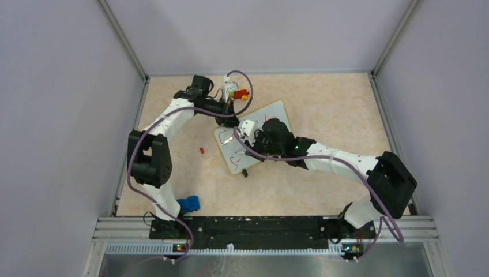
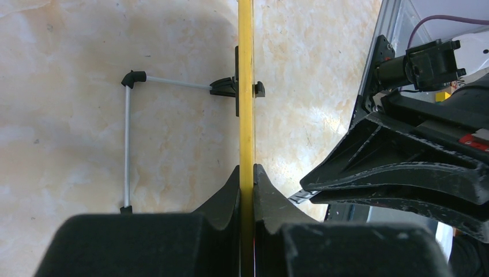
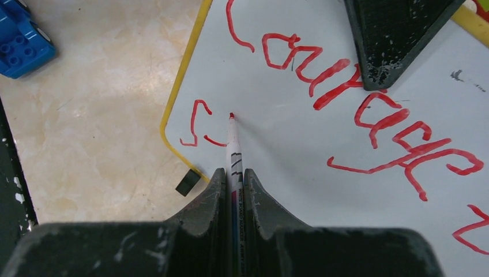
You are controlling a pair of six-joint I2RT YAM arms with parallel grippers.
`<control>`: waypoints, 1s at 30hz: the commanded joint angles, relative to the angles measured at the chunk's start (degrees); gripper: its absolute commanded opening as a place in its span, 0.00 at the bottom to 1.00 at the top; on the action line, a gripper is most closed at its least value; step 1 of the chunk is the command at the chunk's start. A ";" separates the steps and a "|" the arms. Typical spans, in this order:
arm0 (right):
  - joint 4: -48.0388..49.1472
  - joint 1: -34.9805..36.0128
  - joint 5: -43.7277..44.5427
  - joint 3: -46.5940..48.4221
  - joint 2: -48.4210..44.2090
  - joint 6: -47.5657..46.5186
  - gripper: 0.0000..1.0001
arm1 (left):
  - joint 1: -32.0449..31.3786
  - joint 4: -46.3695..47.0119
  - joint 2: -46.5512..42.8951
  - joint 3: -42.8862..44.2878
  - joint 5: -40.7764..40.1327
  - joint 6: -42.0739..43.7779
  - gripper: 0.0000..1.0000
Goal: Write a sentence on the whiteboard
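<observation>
- Both arms reach over the whiteboard (image 1: 274, 112), which lies mid-scene toward the far side.
- Left gripper (image 2: 246, 173) is clamped tight on the whiteboard's yellow edge.
- Right gripper (image 3: 233, 176) pinches a marker (image 3: 233, 141), its tip on the whiteboard beside the red sentence (image 3: 346, 86).

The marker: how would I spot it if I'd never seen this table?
Find the whiteboard in the middle of the table, scrawled with red writing. Over it, the right claw pinches a thin white marker. It is the only pen there, its red tip meeting the board.
</observation>
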 commanded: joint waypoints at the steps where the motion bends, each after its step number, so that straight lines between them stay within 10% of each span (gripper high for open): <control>1: 1.47 0.33 0.22 2.13 1.55 0.10 0.00 | -1.50 -5.33 1.13 -1.04 -1.88 2.48 0.00; 30: -2.08 1.13 -0.71 -3.75 0.12 -2.75 0.00 | -1.47 -5.14 1.48 -1.06 -2.14 2.40 0.00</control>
